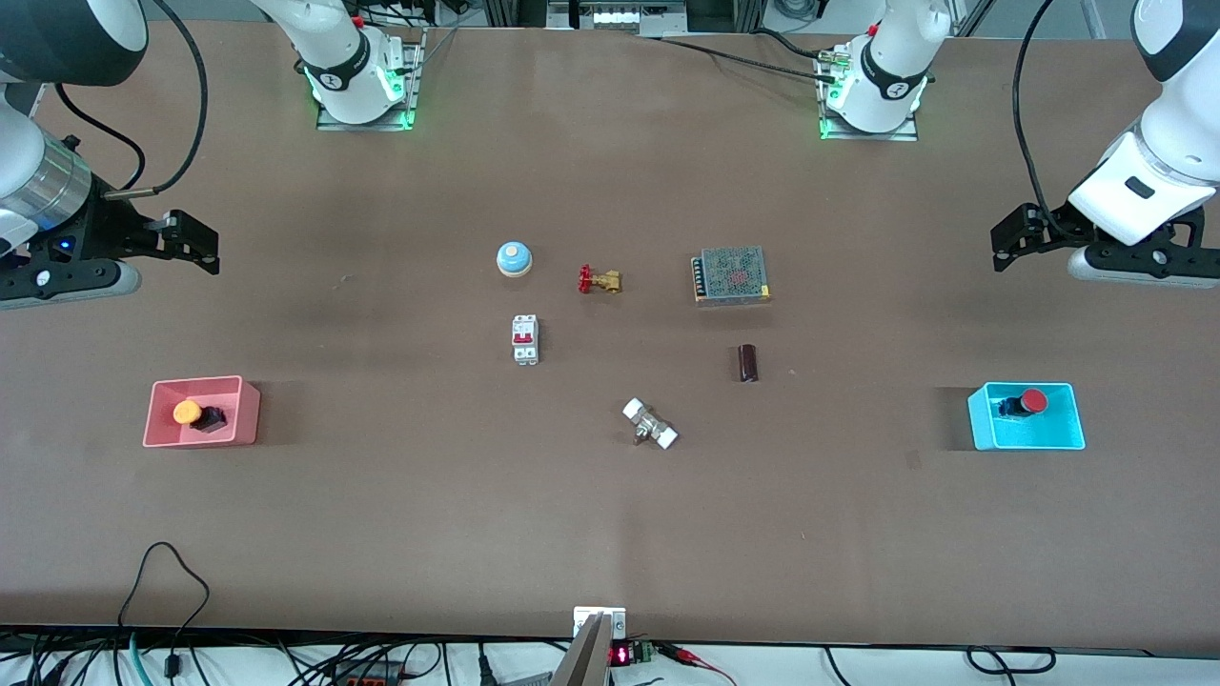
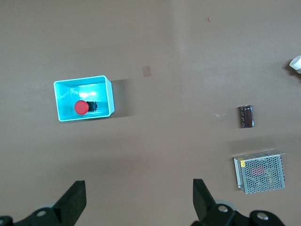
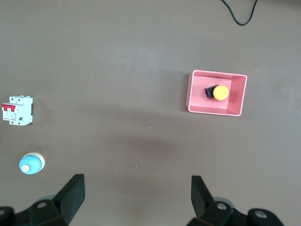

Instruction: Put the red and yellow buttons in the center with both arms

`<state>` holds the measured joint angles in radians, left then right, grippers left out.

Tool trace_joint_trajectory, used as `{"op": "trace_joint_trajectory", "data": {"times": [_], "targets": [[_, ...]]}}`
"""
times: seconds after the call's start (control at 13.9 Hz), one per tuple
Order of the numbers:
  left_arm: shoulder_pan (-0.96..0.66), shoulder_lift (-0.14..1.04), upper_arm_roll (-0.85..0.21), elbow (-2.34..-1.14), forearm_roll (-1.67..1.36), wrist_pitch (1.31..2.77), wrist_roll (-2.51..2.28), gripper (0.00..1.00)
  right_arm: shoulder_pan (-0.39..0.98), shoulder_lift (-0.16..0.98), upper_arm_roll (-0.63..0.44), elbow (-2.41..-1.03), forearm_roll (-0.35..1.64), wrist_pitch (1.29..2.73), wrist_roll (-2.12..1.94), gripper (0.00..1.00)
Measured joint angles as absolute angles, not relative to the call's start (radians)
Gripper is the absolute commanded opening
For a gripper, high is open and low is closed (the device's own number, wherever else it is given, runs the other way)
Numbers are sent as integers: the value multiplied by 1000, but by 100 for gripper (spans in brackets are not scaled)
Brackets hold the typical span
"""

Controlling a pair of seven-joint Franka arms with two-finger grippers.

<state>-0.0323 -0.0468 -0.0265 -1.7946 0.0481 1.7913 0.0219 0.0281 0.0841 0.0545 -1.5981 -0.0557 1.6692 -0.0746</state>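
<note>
Each button lies in a bin at about six o'clock from the open, empty gripper above its end: yellow button [image 1: 187,413] in the pink bin [image 1: 250,414] below the right gripper [image 1: 195,242], red button [image 1: 1033,401] in the cyan bin [image 1: 1073,422] below the left gripper [image 1: 1006,240]

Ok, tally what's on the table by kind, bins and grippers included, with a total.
Push-buttons: 2, the yellow button in the pink bin and the red button in the cyan bin
Bins: 2
Bell: 1
Valve: 1
Circuit breaker: 1
Power supply: 1
Dark cylinder: 1
White-ended fitting: 1
Grippers: 2, left gripper and right gripper, both open
Total: 12
</note>
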Motion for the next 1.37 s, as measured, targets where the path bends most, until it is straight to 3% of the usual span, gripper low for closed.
{"op": "trace_joint_trajectory", "data": {"times": [0.65, 1.08, 1.37], "targets": [[-26, -44, -25, -1792, 48, 1791, 22, 100, 31, 107, 53, -1603, -55, 1670, -75, 100], [-26, -43, -25, -1792, 48, 1773, 22, 100, 30, 188, 52, -1607, -55, 1677, -76, 100], [-25, -40, -25, -1792, 48, 1772, 21, 100, 4, 259, 47, -1609, -62, 1766, -157, 100]]}}
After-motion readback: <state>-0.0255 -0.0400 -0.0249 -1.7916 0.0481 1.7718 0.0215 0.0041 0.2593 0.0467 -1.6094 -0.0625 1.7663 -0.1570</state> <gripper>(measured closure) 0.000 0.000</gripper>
